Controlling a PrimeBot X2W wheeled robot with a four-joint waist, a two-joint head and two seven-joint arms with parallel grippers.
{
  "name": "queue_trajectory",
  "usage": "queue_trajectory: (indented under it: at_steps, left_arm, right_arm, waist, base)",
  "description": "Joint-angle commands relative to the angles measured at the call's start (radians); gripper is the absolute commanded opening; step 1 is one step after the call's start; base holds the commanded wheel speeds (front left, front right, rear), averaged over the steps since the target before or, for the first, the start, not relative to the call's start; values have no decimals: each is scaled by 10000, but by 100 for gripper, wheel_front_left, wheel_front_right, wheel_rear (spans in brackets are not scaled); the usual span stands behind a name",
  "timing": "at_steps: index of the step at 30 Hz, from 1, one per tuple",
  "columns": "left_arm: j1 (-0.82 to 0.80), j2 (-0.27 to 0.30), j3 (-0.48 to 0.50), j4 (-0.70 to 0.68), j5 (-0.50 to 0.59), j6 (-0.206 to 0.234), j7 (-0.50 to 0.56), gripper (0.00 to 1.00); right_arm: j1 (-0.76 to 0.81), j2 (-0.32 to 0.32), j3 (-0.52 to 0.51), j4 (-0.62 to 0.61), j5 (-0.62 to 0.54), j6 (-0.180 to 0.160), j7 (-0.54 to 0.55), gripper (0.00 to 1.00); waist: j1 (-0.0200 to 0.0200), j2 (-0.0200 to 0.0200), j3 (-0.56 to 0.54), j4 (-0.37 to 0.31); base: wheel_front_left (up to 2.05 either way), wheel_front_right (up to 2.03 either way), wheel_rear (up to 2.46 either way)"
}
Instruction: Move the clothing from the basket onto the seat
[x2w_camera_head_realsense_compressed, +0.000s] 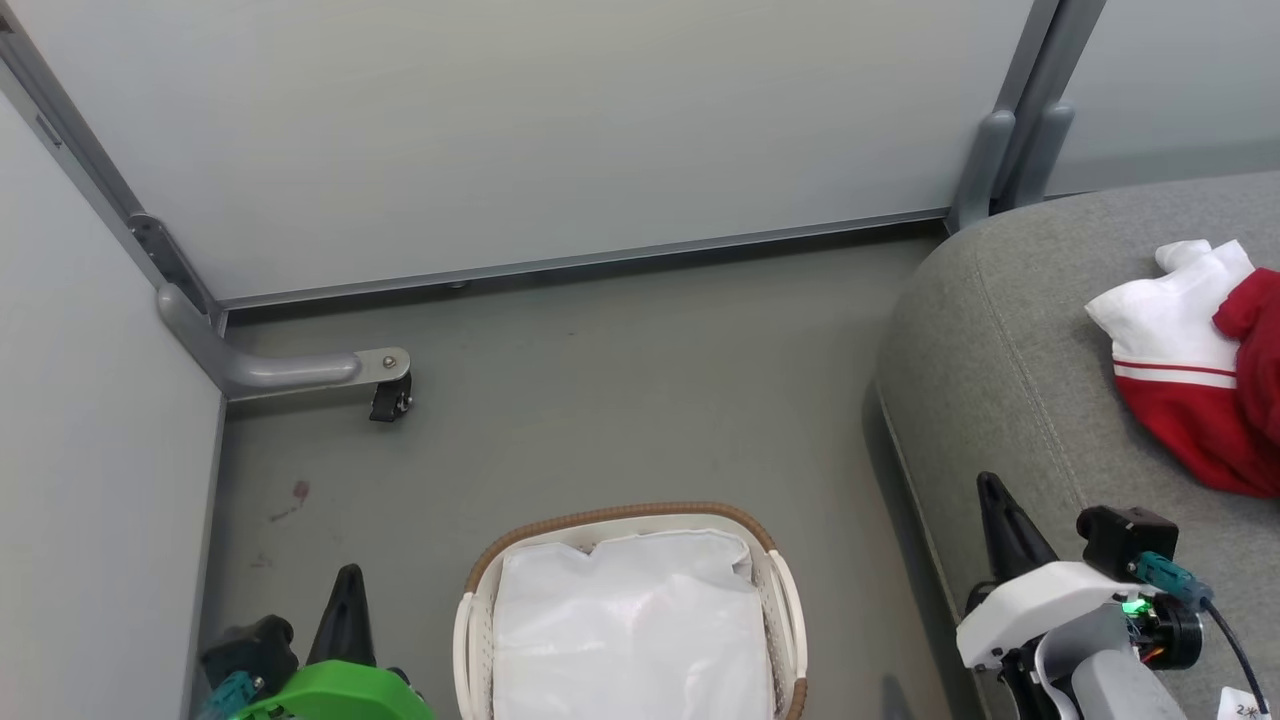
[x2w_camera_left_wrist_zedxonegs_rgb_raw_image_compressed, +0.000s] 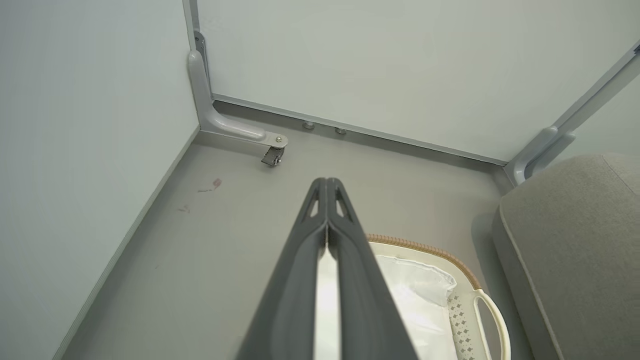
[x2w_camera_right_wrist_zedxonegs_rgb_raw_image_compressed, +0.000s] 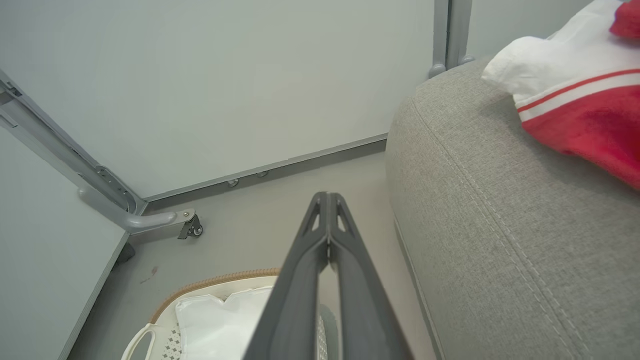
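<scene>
Head view: basket (x2w_camera_head_realsense_compressed: 620, 512) at 6 o'clock has just its white liner (x2w_camera_head_realsense_compressed: 630, 620) showing, and the red clothing (x2w_camera_head_realsense_compressed: 1190, 400) is on the seat (x2w_camera_head_realsense_compressed: 1000, 350) at 3 o'clock. Left wrist view: left gripper (x2w_camera_left_wrist_zedxonegs_rgb_raw_image_compressed: 327, 182), jaws clenched, empty. Right wrist view: right gripper (x2w_camera_right_wrist_zedxonegs_rgb_raw_image_compressed: 327, 196), same deal. Looks pretty much done, maybe just check the basket for leftovers.

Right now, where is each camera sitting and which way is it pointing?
Head view: on the head, facing forward and down at the basket, the seat holding the clothing; left pincer lower left, right pincer lower right.
Left wrist view: on the left wrist, looking along its shut fingers past the basket toward the corner caster.
Right wrist view: on the right wrist, looking along its shut fingers, basket below, seat and clothing to the right.
Shared: both wrist views show basket, caster and seat.
</scene>
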Motion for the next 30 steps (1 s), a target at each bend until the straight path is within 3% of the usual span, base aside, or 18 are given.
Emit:
queue_trajectory:
  at_steps: [1,30]
  left_arm:
    - [-124,14,123,-223,-478,-57,94,0]
    - [-344,31,791,-986,-4707,-402,1282,0]
  right_arm:
    - [-127,-42,-75,-257,494,-1,118,0]
    - [198,-80,-449,-1090,5013,-4,1286,0]
  waist:
    - [0,0,-6,2]
    - [0,0,-116,22]
  base:
    - [0,0,0]
    - [0,0,0]
